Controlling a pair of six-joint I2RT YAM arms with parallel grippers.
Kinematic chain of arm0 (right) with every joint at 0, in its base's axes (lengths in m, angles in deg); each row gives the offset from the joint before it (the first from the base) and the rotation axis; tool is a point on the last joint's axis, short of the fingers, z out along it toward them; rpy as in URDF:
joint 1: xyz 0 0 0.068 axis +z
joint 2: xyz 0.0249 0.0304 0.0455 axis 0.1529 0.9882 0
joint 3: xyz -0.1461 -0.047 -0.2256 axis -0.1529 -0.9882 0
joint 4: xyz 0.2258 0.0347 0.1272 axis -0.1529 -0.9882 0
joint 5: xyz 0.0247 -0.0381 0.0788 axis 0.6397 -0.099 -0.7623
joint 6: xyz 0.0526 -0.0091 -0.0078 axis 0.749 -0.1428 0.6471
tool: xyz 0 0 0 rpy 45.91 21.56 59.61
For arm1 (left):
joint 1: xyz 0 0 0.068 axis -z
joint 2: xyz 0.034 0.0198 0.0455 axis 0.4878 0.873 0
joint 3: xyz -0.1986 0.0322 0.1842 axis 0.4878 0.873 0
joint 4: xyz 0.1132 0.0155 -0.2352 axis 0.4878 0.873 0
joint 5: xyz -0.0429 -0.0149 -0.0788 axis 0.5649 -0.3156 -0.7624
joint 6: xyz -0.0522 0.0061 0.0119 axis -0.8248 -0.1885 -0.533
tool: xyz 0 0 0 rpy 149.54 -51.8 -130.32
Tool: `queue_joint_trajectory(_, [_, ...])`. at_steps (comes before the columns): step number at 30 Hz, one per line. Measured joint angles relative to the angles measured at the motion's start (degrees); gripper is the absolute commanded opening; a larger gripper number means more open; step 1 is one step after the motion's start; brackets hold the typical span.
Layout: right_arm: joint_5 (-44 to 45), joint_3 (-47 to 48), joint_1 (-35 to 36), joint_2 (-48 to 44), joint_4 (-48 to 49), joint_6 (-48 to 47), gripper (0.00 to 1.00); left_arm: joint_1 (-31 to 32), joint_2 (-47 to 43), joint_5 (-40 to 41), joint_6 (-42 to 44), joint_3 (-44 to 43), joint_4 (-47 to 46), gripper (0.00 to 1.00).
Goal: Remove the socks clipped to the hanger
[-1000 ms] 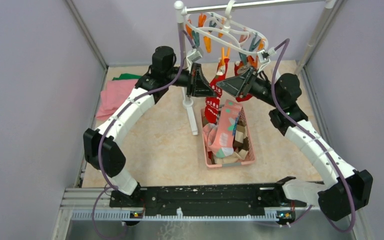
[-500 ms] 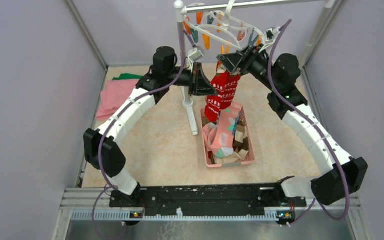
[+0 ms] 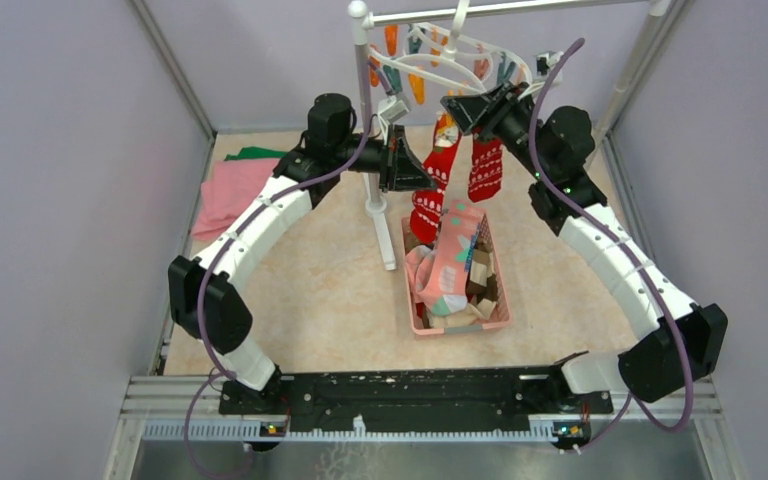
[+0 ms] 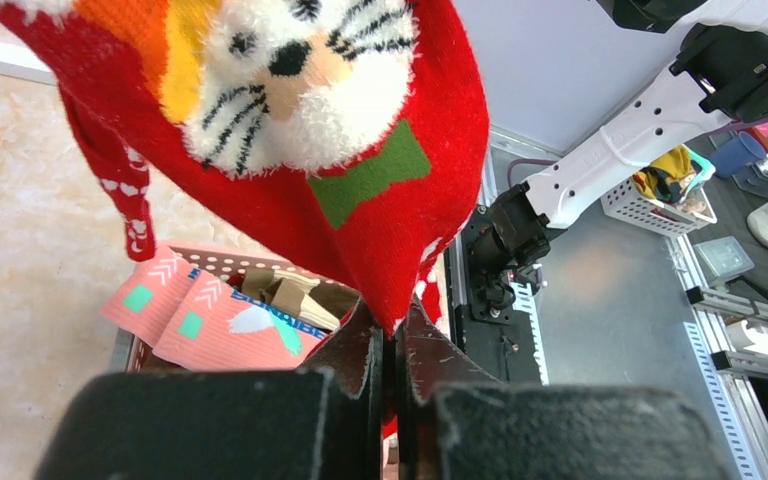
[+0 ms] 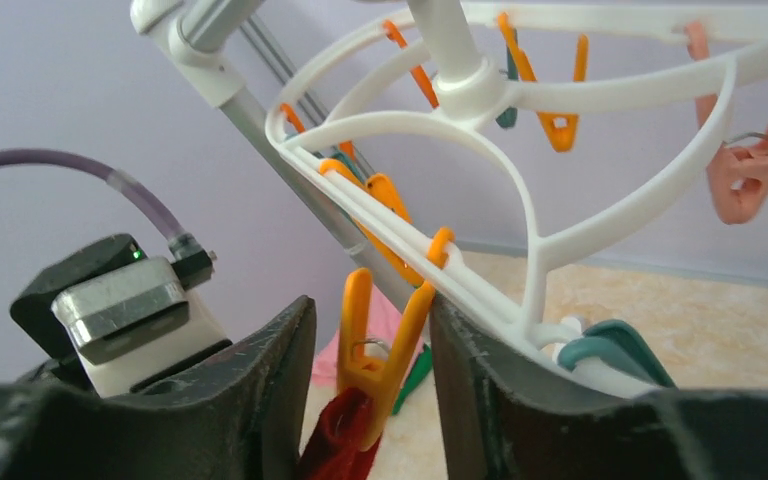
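**Left hand pinches a red sock, right hand is spread around a peg**

The table [image 3: 330,290] has a beige top, and a metal rail stand [image 3: 365,120] rises at its far side. The white hanger [image 3: 430,62] hangs from the rail by its hook, near the top of the overhead view, and orange and teal pegs dangle from its ring. Two red socks hang under it, side by side and a little apart.

Both arms reach up and inward to the hanger. The left gripper [image 4: 390,335] is pressed together on the side edge of the red sock [image 4: 310,150], the one with a white and orange cat face. In the overhead view this sock [image 3: 438,160] is the left one of the pair. The second red sock [image 3: 486,165] hangs just beside the right arm.

The right gripper [image 5: 370,305] is spread, with one finger on each side of an orange peg [image 5: 375,360]. This peg bites a piece of red cloth below the ring of the hanger [image 5: 520,95].

Under the hanger a pink basket [image 3: 500,310] stands on the table. It holds a pink sock [image 3: 452,260] and brown socks [image 3: 480,275]. Folded pink and green cloths [image 3: 225,190] lie at the far left corner, well apart from the basket.
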Motion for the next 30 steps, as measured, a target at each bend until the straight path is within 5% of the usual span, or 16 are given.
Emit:
queue_joint_trajectory(7, [1.6, -0.1, 0.0, 0.2, 1.6, 1.2, 0.00, 0.0, 0.0, 0.2, 0.0, 0.0, 0.0, 0.00])
queue_joint_trajectory(15, [2.9, -0.1, -0.1, 0.3, 1.4, 1.4, 0.00, 0.2, 0.0, 0.4, 0.8, 5.9, 0.2, 0.00])
queue_joint_trajectory(24, [2.7, -1.4, -0.1, -0.2, 1.5, 1.2, 0.39, 5.2, 0.7, 1.9, 4.5, 12.2, 2.2, 0.02])
queue_joint_trajectory(26, [2.3, -2.7, 0.0, -0.9, 1.6, 1.2, 0.48, 6.2, 1.4, 2.3, 5.7, 12.3, 2.2, 0.19])
queue_joint_trajectory(30, [1.6, -6.5, 0.0, -4.0, 0.8, 0.3, 0.67, 8.5, 3.3, 4.2, 9.5, 13.3, 2.7, 0.94])
